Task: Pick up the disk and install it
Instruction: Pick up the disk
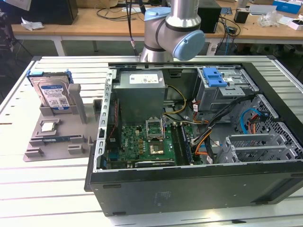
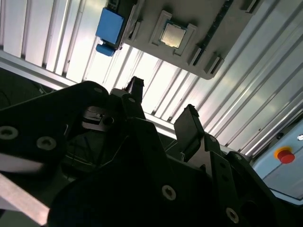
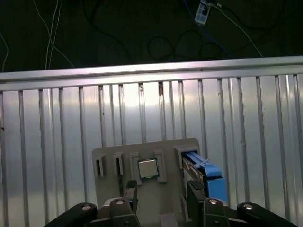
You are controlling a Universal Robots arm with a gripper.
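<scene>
On grey holder [image 1: 35, 142], exterior view's left of PC case [image 1: 189, 189], disk [image 1: 53, 94] is standing upright. Risk, imo: claw [image 3: 162, 193] is sitting in line w/ CPU chip [image 3: 147, 168], not disk, so fingers [image 3: 131, 191] could be clipping blue bracket [image 3: 208, 172]. Claw is hanging wide open, gripping nothing, touching nothing.

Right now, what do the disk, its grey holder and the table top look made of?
Disk: silver metal casing, dull sheen, paper-like blue-and-white label; blue frame looks like plastic. Grey holder: flat matte grey, blocky ribs, probably moulded or printed plastic. Table top: slatted bright metal, likely aluminium, glare along the grooves.
</scene>
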